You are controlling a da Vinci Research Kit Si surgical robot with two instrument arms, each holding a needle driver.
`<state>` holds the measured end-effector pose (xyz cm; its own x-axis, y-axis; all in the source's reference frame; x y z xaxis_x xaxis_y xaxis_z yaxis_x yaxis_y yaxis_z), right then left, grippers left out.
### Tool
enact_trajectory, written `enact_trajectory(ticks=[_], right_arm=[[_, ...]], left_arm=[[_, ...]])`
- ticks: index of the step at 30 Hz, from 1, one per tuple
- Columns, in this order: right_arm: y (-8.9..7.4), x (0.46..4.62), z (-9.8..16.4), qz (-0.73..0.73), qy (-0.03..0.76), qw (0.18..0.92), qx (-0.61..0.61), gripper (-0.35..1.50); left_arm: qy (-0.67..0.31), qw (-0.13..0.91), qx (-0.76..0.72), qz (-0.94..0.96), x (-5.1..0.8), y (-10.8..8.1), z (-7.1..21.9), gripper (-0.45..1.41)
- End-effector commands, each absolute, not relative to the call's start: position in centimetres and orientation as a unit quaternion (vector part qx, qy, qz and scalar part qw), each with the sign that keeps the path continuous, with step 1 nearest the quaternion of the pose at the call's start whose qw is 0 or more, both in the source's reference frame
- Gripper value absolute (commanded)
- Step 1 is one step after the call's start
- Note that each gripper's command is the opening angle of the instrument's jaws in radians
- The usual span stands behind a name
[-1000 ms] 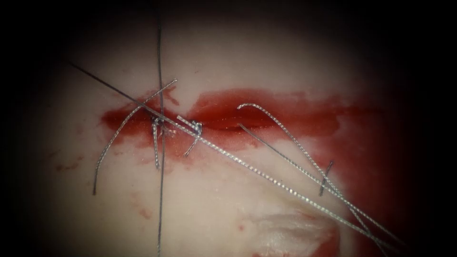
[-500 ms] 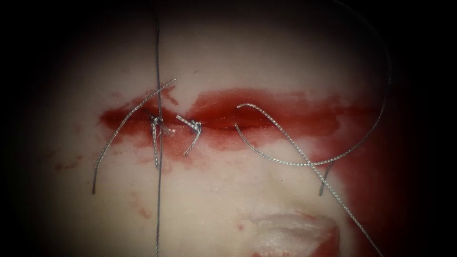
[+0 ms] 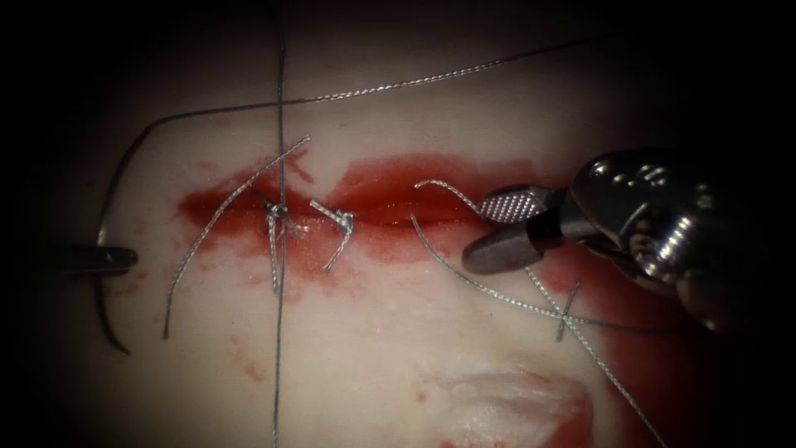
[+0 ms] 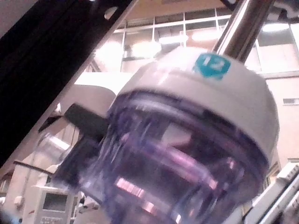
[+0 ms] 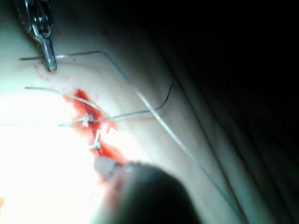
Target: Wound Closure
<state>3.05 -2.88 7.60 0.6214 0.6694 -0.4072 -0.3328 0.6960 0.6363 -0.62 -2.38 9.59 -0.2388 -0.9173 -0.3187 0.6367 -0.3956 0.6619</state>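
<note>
— Where do we see the needle [image 3: 106, 249]?
— Far left of the cut [image 3: 398, 217], clear of the tissue [image 3: 373, 357]; the left tool [image 3: 124, 259] pinches it about mid-curve, jaws pressed together.
— And the thread [image 3: 398, 83]?
— It trails from the needle across the top.
— Our right tool [image 3: 497, 228]?
— Jaws spread, holding nothing, over the cut's right part beside the knots [image 3: 278, 214].

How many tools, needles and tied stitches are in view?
Steel needle-driver end effectors: 2; left end effector shut on the needle mid-curve, right end effector open, empty.
Dark curved steel needle: 1, apparently free of the pale tissue, left of the cut.
Knotted silver thread stitches: 2.
Total: 5.
</note>
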Motion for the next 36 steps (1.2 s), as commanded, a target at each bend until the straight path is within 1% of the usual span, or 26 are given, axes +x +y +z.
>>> enact_trajectory(ticks=[1,2,3,4,6,8,9,11,12,13,15,19,20,21,22,23,26,30,36], right_arm=[[-2.87,3.2,7.66,0.299,0.325,0.861,0.251,0.17],[-2.9,3.23,7.69,0.304,0.324,0.861,0.245,0.29],[-2.94,3.26,7.73,0.309,0.324,0.862,0.24,0.46],[-3.01,3.31,7.82,0.313,0.323,0.863,0.23,0.67],[-3.07,3.32,7.91,0.311,0.324,0.865,0.224,0.62],[-3.1,3.32,7.99,0.311,0.325,0.866,0.219,0.62],[-3.11,3.32,8.04,0.31,0.322,0.868,0.215,0.66],[-3.11,3.32,8.12,0.309,0.319,0.871,0.21,0.84],[-3.1,3.31,8.21,0.303,0.303,0.881,0.2,0.84],[-3.1,3.31,8.24,0.301,0.299,0.883,0.199,0.83],[-3.1,3.3,8.31,0.309,0.291,0.884,0.197,0.67],[-3.06,3.32,8.43,0.316,0.285,0.885,0.191,0.61],[-3.05,3.33,8.46,0.317,0.283,0.885,0.189,0.56],[-3.03,3.34,8.49,0.324,0.282,0.883,0.189,0.39],[-3.02,3.35,8.51,0.325,0.281,0.883,0.187,0.05],[-2.98,3.37,8.53,0.336,0.279,0.88,0.19,-0.35],[-2.96,3.34,8.49,0.374,0.262,0.86,0.229,-0.35],[-3.03,3.18,8.36,0.377,0.241,0.854,0.266,-0.35],[-3.37,2.64,8.14,0.359,0.142,0.854,0.349,-0.35]], left_arm=[[-0.205,0.511,0.345,-0.76,-0.71,-2.28,9.56,-0.45],[-0.203,0.516,0.346,-0.756,-0.74,-2.29,9.56,-0.45],[-0.202,0.517,0.349,-0.755,-0.76,-2.29,9.56,-0.45],[-0.203,0.516,0.353,-0.754,-0.78,-2.3,9.56,-0.45],[-0.203,0.517,0.356,-0.751,-0.79,-2.3,9.56,-0.45],[-0.203,0.519,0.358,-0.749,-0.79,-2.3,9.56,-0.45],[-0.204,0.52,0.358,-0.748,-0.8,-2.3,9.55,-0.45],[-0.203,0.515,0.366,-0.748,-0.81,-2.31,9.55,-0.45],[-0.206,0.513,0.37,-0.747,-0.84,-2.31,9.55,-0.45],[-0.206,0.512,0.373,-0.746,-0.86,-2.31,9.54,-0.45],[-0.205,0.51,0.374,-0.747,-0.89,-2.32,9.54,-0.45],[-0.205,0.512,0.378,-0.744,-0.93,-2.32,9.55,-0.45],[-0.204,0.511,0.379,-0.744,-0.93,-2.32,9.55,-0.45],[-0.204,0.513,0.379,-0.743,-0.94,-2.32,9.54,-0.45],[-0.202,0.51,0.381,-0.744,-0.94,-2.32,9.54,-0.45],[-0.203,0.512,0.379,-0.743,-0.95,-2.32,9.54,-0.45],[-0.202,0.51,0.379,-0.745,-0.94,-2.32,9.54,-0.45],[-0.201,0.51,0.38,-0.745,-0.93,-2.32,9.54,-0.45],[-0.202,0.508,0.378,-0.747,-0.9,-2.3,9.53,-0.45]])
